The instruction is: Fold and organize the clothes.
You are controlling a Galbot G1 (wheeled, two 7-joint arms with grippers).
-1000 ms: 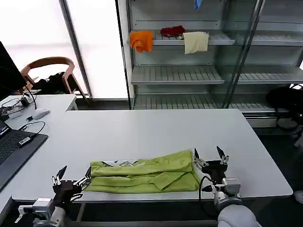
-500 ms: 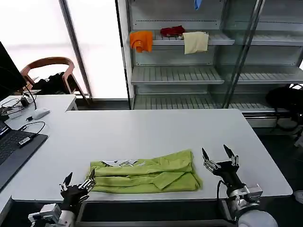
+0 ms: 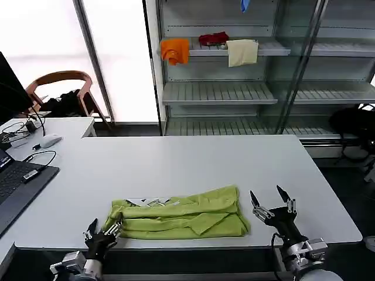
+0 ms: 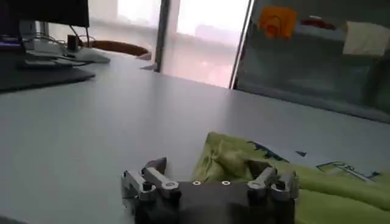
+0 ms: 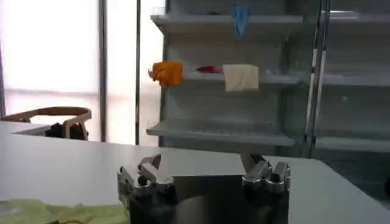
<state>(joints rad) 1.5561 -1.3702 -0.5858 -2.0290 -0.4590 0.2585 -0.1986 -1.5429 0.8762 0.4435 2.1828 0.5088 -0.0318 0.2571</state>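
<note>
Shirt: the lime-green short-sleeved T-shirt of thin soft fabric (image 3: pixel 179 218) lies folded into a long flat band on the white rectangular worktop (image 3: pixel 193 164), near the edge at 6 o'clock, running from 9 to 3 o'clock. A bit of pale printed fabric shows along its far fold. In the left wrist view the shirt (image 4: pixel 317 189) bunches up just beyond the hand; in the right wrist view its end (image 5: pixel 67 213) lies off to one side of the hand.

Left hand: the left hand (image 3: pixel 104 229) sits at the worktop's near edge, at the shirt's 9 o'clock end, fingers spread apart and gripping nothing. One fingertip is right at the cloth's corner; actual contact cannot be told. The left wrist view shows its fingers (image 4: pixel 155 167) parted, with bare worktop and the shirt's bunched edge between them.

Right hand: the right hand (image 3: pixel 273 202) is at the 3 o'clock end, just beside the shirt and apart from it, fingers wide open and empty. The right wrist view shows its fingers (image 5: pixel 149 163) splayed.

Behind: a grey metal shelf rack (image 3: pixel 222 91) stands at 12 o'clock, carrying a crumpled orange cloth (image 3: pixel 175 50), a cream cloth (image 3: pixel 242 51) hanging over the shelf edge, and a dark red item (image 3: pixel 213 38) between them.

Side: a black laptop (image 3: pixel 17 184) and a white computer mouse (image 3: pixel 50 140) lie towards 9 o'clock.
</note>
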